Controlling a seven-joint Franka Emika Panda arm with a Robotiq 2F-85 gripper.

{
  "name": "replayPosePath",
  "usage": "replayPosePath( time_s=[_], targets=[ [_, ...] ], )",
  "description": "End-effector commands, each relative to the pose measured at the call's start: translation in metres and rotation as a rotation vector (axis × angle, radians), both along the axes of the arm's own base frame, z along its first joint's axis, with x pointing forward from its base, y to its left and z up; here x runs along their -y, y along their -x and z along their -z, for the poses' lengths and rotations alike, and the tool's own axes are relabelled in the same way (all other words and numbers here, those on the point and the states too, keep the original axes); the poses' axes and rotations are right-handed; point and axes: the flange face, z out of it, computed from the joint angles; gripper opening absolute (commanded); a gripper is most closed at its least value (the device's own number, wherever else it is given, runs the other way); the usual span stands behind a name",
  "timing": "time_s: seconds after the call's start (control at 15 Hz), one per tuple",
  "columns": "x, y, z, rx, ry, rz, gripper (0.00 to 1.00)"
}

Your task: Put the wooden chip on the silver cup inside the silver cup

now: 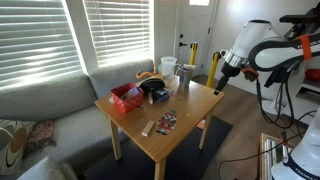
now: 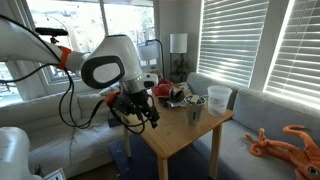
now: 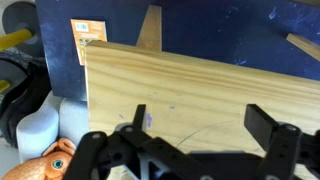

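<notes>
A light wooden table [image 1: 185,128] stands by a grey sofa [image 1: 50,108] and blinded windows [image 1: 40,35], the silver cup [image 1: 184,75] near its corner beside a white container [image 1: 168,67], while the gripper [image 1: 219,89] hangs spread open and empty at the table's edge.

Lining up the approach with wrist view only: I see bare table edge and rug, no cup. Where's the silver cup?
Observer: The silver cup stands on the table, right beside a taller white container.
Operator: Where's the gripper relative to it?
Observer: The gripper hangs off the table near a corner, apart from the cup.
Operator: Anything between them?
Observer: No. A red box sits further along the table, past the cup and not in the path.
</notes>
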Motion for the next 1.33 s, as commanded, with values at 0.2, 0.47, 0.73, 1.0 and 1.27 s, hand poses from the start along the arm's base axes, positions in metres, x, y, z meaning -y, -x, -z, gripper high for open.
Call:
replayPosePath(
  time_s=[0.2, 0.47, 0.73, 1.0, 1.27],
  targets=[
    [0.000, 0.000, -0.001, -0.001, 0.000, 0.000, 1.00],
    [0.000, 0.000, -0.001, -0.001, 0.000, 0.000, 1.00],
    [0.015, -0.022, -0.043, 0.032, 0.058, 0.003, 1.00],
    [0.037, -0.054, -0.093, 0.009, 0.062, -0.049, 1.00],
    [0.055, -0.102, -0.132, -0.008, 0.059, -0.141, 1.00]
  ],
)
